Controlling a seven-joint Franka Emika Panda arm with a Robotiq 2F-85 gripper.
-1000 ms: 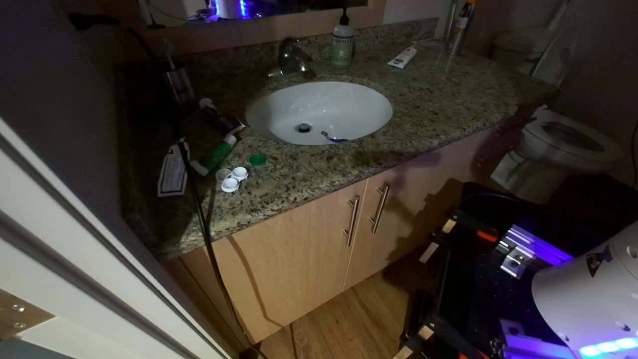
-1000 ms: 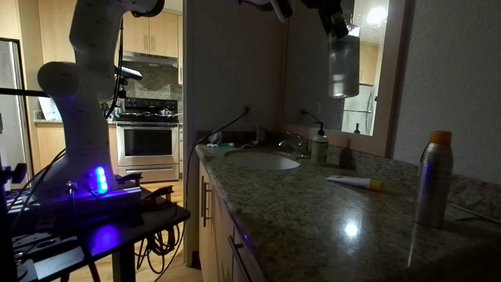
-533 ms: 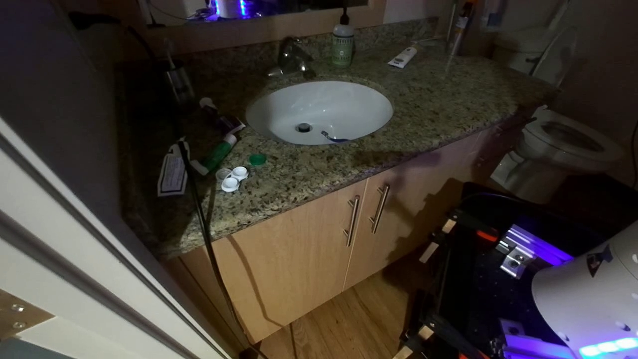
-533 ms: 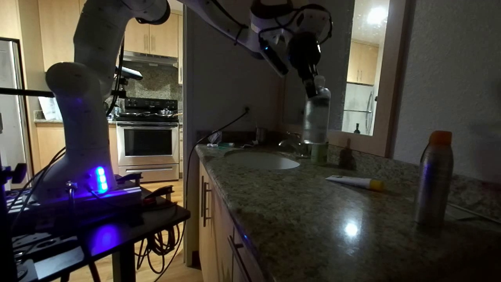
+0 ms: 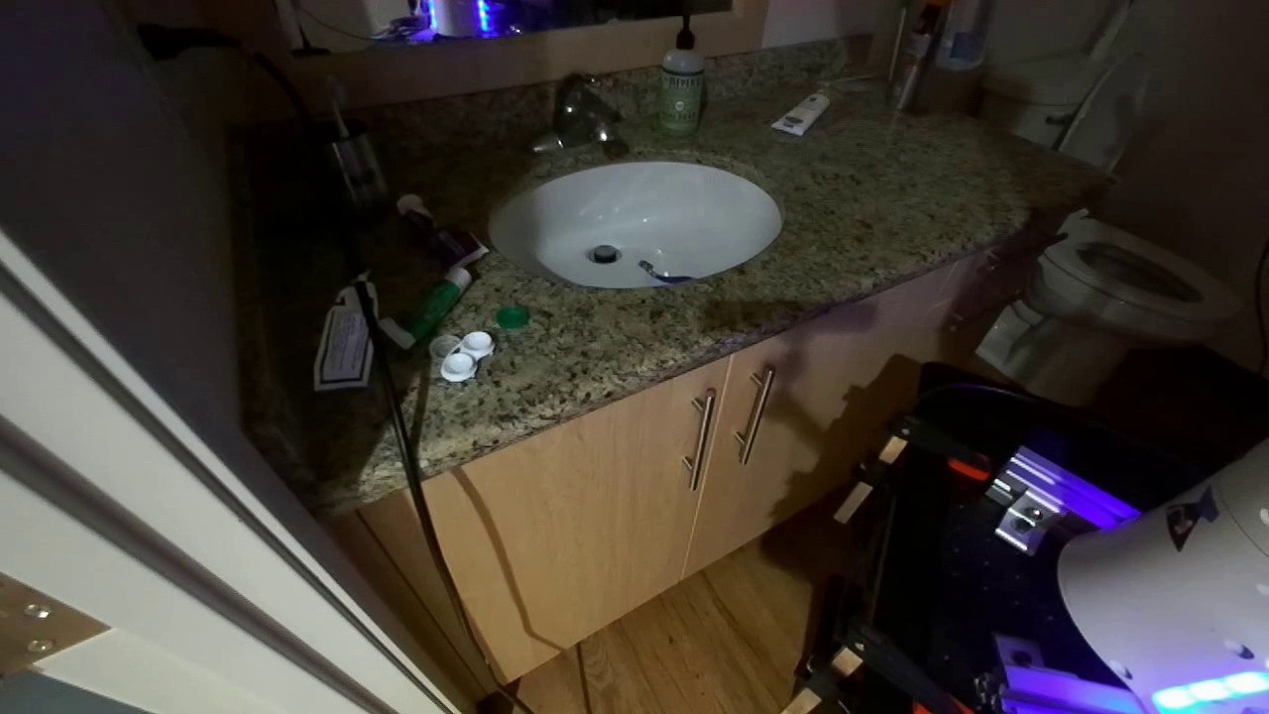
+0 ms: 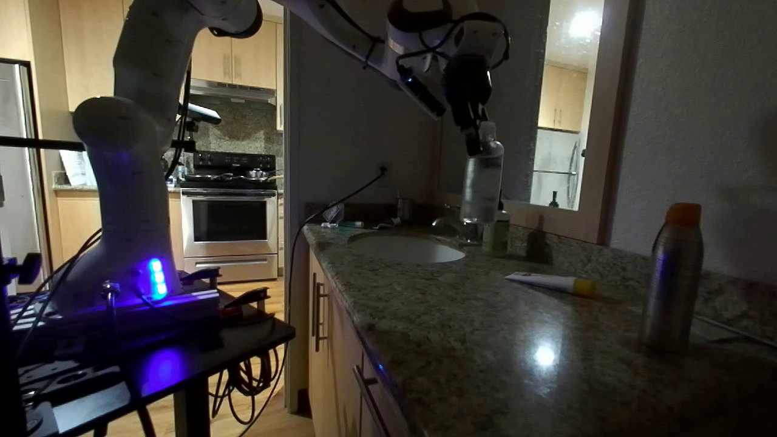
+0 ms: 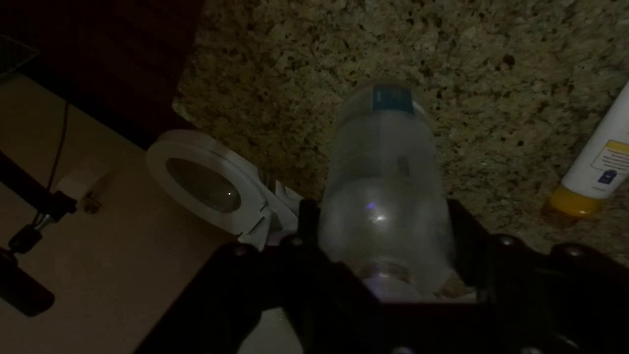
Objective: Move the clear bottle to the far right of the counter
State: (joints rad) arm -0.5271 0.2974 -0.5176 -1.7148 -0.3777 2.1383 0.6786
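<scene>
Granite, speckled brown and grey: one counter (image 5: pixel 872 213), set with a white oval sink (image 5: pixel 694 213); its right end is taken here to be the one nearest the toilet (image 5: pixel 1120 307). Item for transfer: one clear bottle (image 6: pixel 482 188), blue patch near its base, held in the air above the counter, near upright with a slight lean, base apart from the stone. Holder: one gripper (image 7: pixel 383 221), its fingers (image 7: pixel 308 221) closed against opposite sides of the bottle by the shoulder, parted by no more than the bottle's width. Neighbours: one metallic spray can (image 6: pixel 672 285), orange cap, standing toward the right end; one white tube (image 6: pixel 543 281), yellow cap, lying flat; one pump dispenser (image 6: pixel 498 237), upright at the back of the sink, partly hidden by the bottle in an exterior view. Status, by judgement: grasp complete, lift complete; carry unfinished, though the exact spot beneath the base cannot be told. Placement not yet made. Outstanding: bring the bottle over the far right end, clear of the spray can; lower it until the base sits flat on the granite; part the fingers; draw the gripper up and away without catching the bottle's neck.
</scene>
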